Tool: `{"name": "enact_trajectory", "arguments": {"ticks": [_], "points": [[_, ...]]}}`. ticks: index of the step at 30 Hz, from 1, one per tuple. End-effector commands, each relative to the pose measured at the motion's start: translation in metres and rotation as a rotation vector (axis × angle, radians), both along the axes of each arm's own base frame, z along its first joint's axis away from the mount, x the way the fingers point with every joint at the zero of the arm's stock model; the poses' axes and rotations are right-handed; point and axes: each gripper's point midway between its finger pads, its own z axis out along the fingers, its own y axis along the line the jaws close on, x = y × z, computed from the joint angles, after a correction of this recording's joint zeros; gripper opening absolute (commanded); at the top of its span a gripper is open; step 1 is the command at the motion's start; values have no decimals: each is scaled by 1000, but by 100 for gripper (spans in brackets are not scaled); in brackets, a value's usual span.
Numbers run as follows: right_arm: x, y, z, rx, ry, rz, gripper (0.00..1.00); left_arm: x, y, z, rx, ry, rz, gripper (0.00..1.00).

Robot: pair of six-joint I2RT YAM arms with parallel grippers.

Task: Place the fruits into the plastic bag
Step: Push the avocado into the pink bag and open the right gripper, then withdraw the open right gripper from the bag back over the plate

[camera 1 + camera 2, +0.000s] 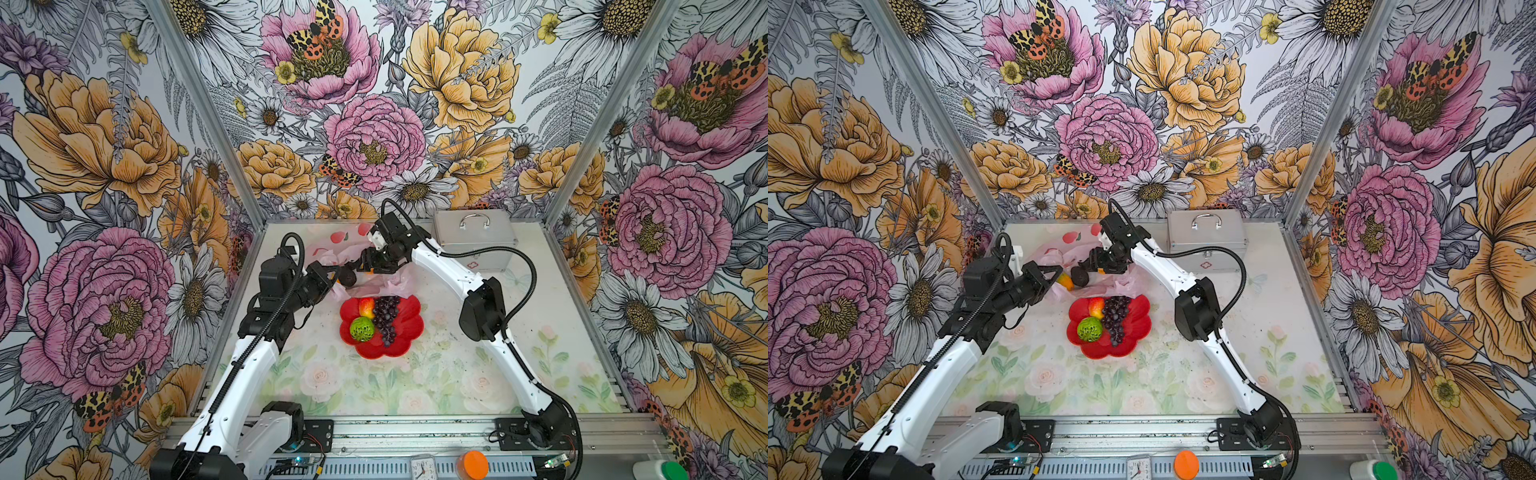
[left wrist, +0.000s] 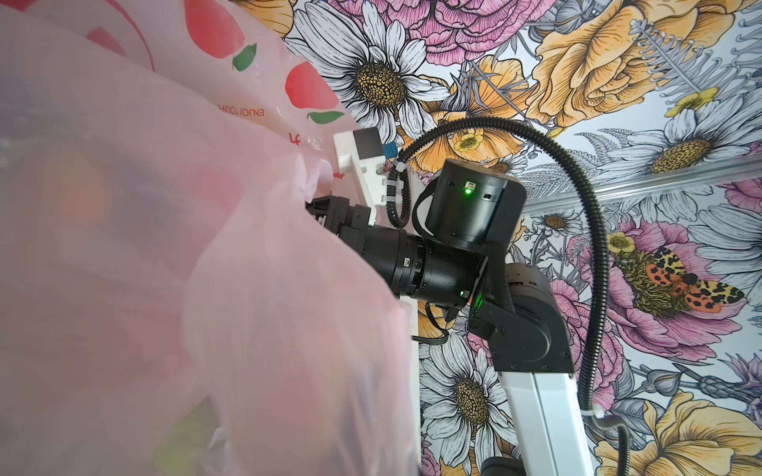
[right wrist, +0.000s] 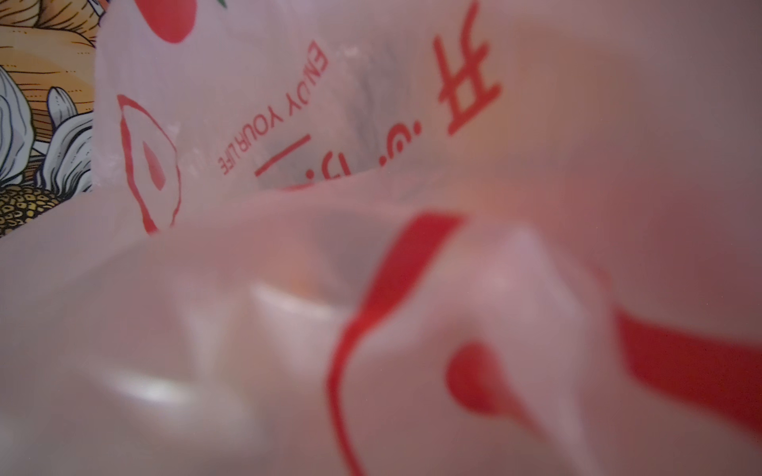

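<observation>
the plastic bag (image 1: 326,254) lies crumpled at the back of the desk (image 1: 457,374), just behind the red plate (image 1: 409,332). the left hand (image 1: 1054,276) is shut tight and appears to pinch the bag's near rim, holding the mouth up. the right hand (image 1: 1094,264) reaches over that mouth. its own camera sees only pink film, so i cannot tell whether its part-open jaws hold anything.

a dark avocado-like fruit (image 1: 1079,276) and an orange-yellow fruit (image 1: 1065,281) sit right at the opening, close to both hands. the red-orange fruit (image 1: 366,306), grape bunch (image 1: 385,318) and bumpy green ball (image 1: 362,329) are on the plate.

the main risk is the thin film. if the pinch slips, the mouth would likely collapse and the two fruits at the lip could roll out toward the plate. the right hand could also snag loose plastic when it pulls back and drag the bag with it.
</observation>
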Motion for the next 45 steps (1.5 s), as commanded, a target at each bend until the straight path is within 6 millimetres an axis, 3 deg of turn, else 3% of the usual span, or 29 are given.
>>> {"name": "enact_trajectory", "arguments": {"ticks": [1, 8, 13, 19, 27, 32, 35, 45], "points": [[12, -24, 27, -58, -99, -53, 67, -3, -1, 15, -1, -43, -9, 0], [13, -72, 29, -227, -143, -95, 67, -4, 0, 15, -2, -44, -6, 0], [14, -87, 44, -267, -192, -103, 67, -4, 0, 16, -2, -46, -8, 0], [15, -89, 82, -203, -239, -108, 67, -5, 0, 17, 0, -49, -6, 0], [0, -92, 143, -97, -284, -120, 67, -5, 2, 14, 0, -44, -2, 0], [-16, -95, 181, -17, -296, -116, 66, -5, 1, 14, -2, -45, -4, 0], [-32, -93, 194, 31, -268, -92, 66, -5, 2, 14, -2, -47, -3, 0], [-93, -95, 186, 39, -163, -11, 66, -7, 0, 15, -3, -51, -7, 0]]}}
